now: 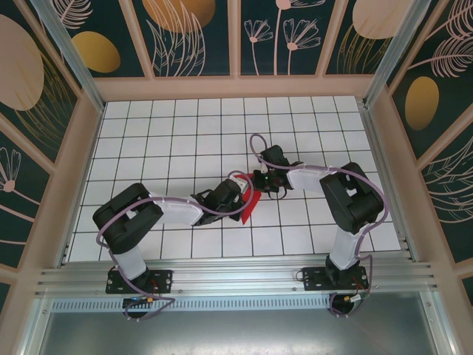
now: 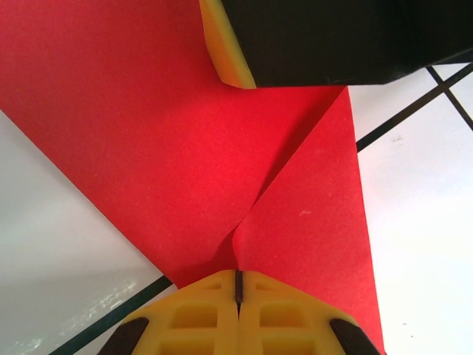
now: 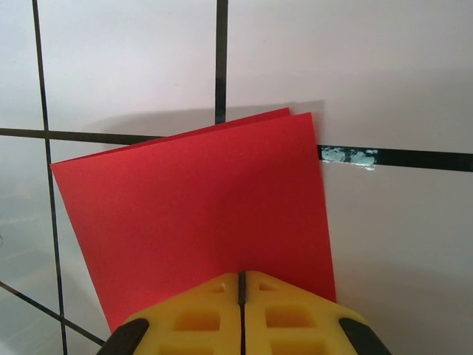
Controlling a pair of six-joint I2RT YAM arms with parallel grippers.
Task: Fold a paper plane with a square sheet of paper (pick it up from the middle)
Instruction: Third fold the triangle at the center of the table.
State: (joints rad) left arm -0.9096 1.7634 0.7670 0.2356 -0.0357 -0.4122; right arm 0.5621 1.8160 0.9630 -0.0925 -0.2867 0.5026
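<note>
The square sheet of paper (image 1: 250, 205) is bright red, folded into a creased wedge, and lying on the middle of the table between both arms. In the left wrist view the paper (image 2: 185, 133) shows two folded flaps meeting along a slanted seam, with a raised crease running into my left gripper (image 2: 238, 282), which is shut on it. My right gripper's yellow finger (image 2: 225, 52) presses the paper's far part there. In the right wrist view the paper (image 3: 199, 200) is doubled over, two layered edges showing, and my right gripper (image 3: 242, 285) is shut on its near edge. From above, left gripper (image 1: 236, 194) and right gripper (image 1: 260, 180) sit close together.
The white grid-tiled table (image 1: 162, 133) stretches wide beyond and to either side of the arms. Wooden-framed patterned walls (image 1: 89, 148) enclose it on three sides. An aluminium rail (image 1: 236, 281) carries both arm bases at the near edge. One grid line has a scuffed patch (image 3: 351, 156).
</note>
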